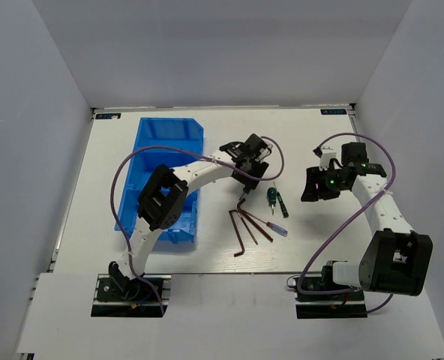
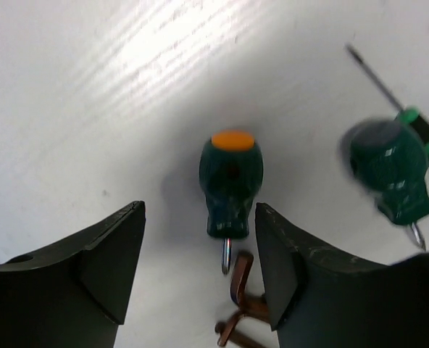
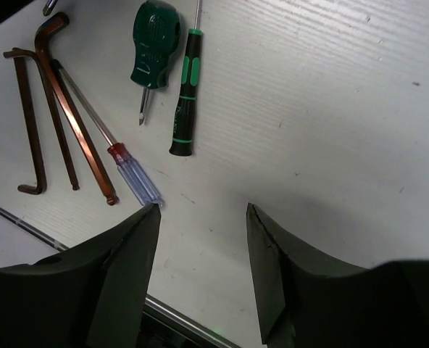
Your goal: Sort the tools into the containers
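your left fingers (image 2: pixel 106 268) stand open and empty on either side of the stubby screwdriver (image 2: pixel 230 181), probably to close on its handle; your right fingers (image 3: pixel 120 275) hang open, holding nothing.

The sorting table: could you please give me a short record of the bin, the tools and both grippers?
bin: blue bin, left side, no tool visible inside
unsorted tools: hex keys, red-and-blue screwdriver, thin black-and-green screwdriver, orange-capped stubby screwdriver, second stubby screwdriver
left gripper: open, orange-capped stubby screwdriver lined up between its fingers, ungripped
right gripper: open, empty, right of the tools
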`<state>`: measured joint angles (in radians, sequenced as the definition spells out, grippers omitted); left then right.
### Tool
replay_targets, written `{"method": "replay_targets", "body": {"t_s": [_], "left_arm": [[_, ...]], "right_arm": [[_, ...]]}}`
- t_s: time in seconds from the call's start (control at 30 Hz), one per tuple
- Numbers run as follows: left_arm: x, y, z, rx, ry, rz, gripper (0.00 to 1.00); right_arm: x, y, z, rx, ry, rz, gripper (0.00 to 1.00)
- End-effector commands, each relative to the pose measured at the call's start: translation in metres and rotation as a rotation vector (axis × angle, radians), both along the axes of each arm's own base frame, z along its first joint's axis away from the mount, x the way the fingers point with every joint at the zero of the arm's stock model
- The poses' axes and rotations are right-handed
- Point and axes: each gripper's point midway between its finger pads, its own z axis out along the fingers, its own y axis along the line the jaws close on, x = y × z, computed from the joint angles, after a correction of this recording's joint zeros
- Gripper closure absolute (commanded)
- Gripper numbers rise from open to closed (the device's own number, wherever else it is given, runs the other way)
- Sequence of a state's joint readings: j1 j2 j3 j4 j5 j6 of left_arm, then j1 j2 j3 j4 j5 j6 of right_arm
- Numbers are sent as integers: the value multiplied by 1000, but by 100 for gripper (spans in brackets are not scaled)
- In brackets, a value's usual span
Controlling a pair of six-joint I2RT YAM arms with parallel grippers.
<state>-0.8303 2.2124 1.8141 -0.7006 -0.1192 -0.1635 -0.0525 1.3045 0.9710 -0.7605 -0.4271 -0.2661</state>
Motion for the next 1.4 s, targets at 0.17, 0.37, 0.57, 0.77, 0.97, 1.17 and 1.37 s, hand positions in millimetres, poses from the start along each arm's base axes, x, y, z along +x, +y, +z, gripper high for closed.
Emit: {"method": "replay_targets", "body": {"t_s": [0.17, 0.37, 0.57, 0.77, 0.97, 1.17, 1.37], "left_arm": [[20, -20, -7, -22, -22, -45, 36], [23, -19, 1, -40, -28, -41, 74], [77, 21, 98, -104, -234, 193, 93], [136, 151, 164, -141, -345, 644, 95], [178, 215, 154, -232, -292, 793, 98], [202, 245, 154, -241, -304, 872, 98], [208, 264, 137, -224, -276, 893, 86]], "right_arm": [[2, 9, 8, 61, -24, 2, 41], [5, 12, 8, 73, -17, 31, 41], [9, 35, 16, 160, -41, 153, 100], [20, 73, 28, 222, 20, 323, 9], [36, 92, 28, 203, 50, 381, 46], [44, 102, 21, 136, 38, 416, 95], [55, 107, 11, 36, 32, 425, 39]]}}
